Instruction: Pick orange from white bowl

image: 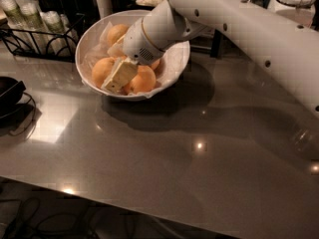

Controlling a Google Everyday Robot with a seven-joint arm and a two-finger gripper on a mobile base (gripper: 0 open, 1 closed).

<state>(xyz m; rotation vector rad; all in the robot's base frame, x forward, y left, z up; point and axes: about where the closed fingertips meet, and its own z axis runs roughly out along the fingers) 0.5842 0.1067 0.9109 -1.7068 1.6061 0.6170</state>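
The white bowl point(178, 59) with a paper liner stands at the back left of the grey table and holds several oranges. One orange point(116, 33) lies at the back, one orange point(102, 69) at the left, and one orange point(143, 81) at the front. My gripper point(115, 62) reaches down into the bowl from the right, its white wrist above the bowl's middle. It is open, with one cream finger point(119, 75) lying between the left and front oranges and the other near the back orange. It holds nothing.
A black wire rack point(37, 36) with cups stands left of the bowl. A black object point(9, 91) with a cable lies at the table's left edge. Containers stand behind the bowl, and a white jar point(299, 1) is at the back right.
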